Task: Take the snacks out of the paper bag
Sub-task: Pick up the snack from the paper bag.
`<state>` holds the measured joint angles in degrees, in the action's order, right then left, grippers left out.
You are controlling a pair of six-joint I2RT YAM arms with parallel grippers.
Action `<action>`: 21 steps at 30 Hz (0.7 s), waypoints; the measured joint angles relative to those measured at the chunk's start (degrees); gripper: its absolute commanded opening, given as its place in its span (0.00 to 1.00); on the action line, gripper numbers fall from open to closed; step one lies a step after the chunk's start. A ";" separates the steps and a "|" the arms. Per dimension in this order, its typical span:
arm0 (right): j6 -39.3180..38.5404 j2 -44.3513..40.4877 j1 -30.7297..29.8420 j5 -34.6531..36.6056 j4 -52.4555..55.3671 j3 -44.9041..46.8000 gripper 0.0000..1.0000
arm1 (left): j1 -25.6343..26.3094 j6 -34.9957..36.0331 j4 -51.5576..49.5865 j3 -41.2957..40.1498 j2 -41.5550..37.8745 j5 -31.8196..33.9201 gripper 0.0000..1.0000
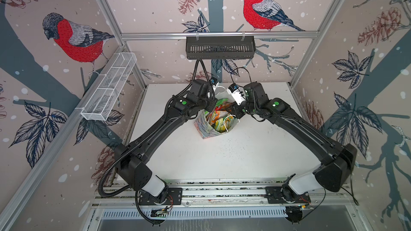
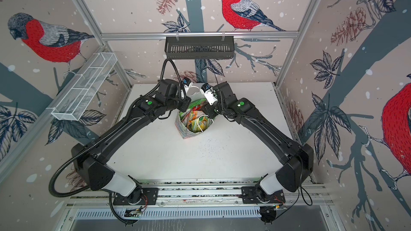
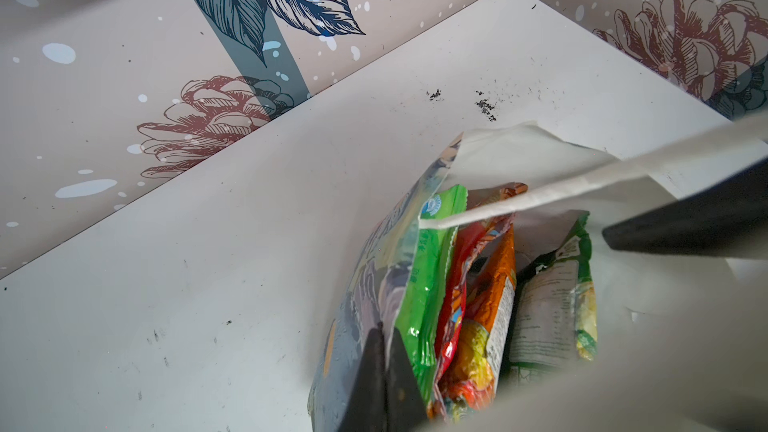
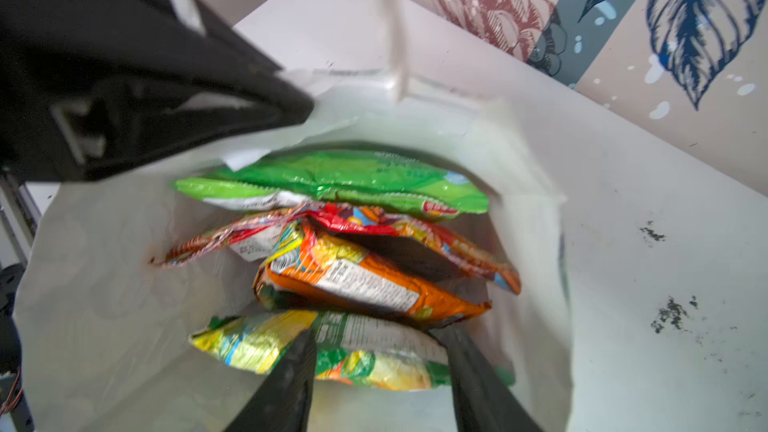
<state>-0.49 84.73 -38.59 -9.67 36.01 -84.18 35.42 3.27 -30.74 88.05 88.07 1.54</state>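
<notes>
The paper bag (image 1: pixel 203 130) (image 2: pixel 184 130) stands upright mid-table, its mouth held wide between both arms. My left gripper (image 3: pixel 386 334) is shut on the bag's printed side wall (image 3: pixel 365 284) near the rim. My right gripper (image 4: pixel 378 338) is open and reaches into the mouth, both fingers above the green-yellow packet (image 4: pixel 374 347). Behind that packet stand the other snacks on edge: an orange packet (image 4: pixel 365 280), a red one (image 4: pixel 345 218) and a bright green one (image 4: pixel 332 184). A white cord handle (image 1: pixel 226 121) droops over the snacks.
A black slotted tray (image 1: pixel 220 47) hangs on the back rail. A white wire basket (image 1: pixel 109 87) is fixed along the left wall. The white table (image 1: pixel 200 163) has dark specks (image 1: pixel 229 150) in front of the bag.
</notes>
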 measured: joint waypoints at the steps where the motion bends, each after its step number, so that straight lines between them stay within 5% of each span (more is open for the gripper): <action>1: -1.11 -0.31 -0.11 -0.68 0.70 0.55 0.58 | 0.00 0.11 0.07 -0.11 0.00 0.00 0.00; 7: -5.79 -0.63 -1.49 -2.16 1.53 3.23 0.68 | 0.00 0.15 0.48 -0.26 0.02 -0.07 0.00; 21: -14.86 -4.33 -5.88 -1.53 -6.32 7.72 0.66 | 0.00 0.15 0.59 -0.28 0.72 -0.02 0.00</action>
<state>-15.35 80.40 -44.47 -11.20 29.69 -76.47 35.42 3.42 -30.15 87.77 88.79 1.52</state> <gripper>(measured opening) 0.670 0.052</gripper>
